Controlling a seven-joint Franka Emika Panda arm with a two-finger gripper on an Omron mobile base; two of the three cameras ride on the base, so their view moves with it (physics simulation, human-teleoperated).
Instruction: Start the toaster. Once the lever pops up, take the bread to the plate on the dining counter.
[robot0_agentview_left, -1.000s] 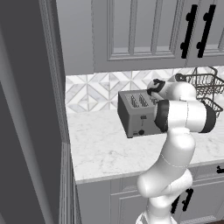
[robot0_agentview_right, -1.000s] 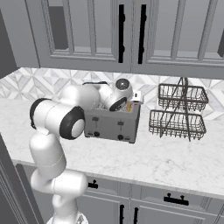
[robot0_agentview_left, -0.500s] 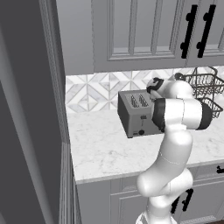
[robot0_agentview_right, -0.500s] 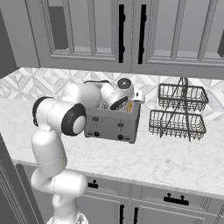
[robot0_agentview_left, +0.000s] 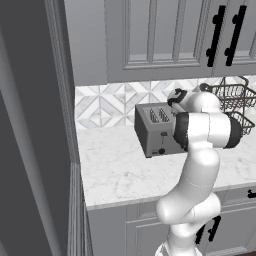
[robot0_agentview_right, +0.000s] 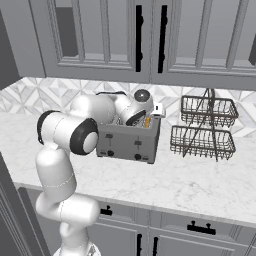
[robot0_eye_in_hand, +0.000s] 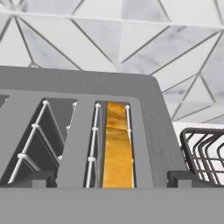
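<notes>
Bread sits deep in the toaster slot beside its wire guides. Your claw hangs above, jaws spread wide. Descend off-centre and a fingertip likely snags a guide or the slot rim, missing the slice.

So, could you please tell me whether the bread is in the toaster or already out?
In. The bread stands on edge inside the toaster's right slot, its crust just below the top.

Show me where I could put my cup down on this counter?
The marble counter is bare left of the toaster, out to the dark wall, and in front of it to the near edge. On the other side it is crowded: the wire rack stands close beside the toaster, which has the robot's arm over it.
</notes>
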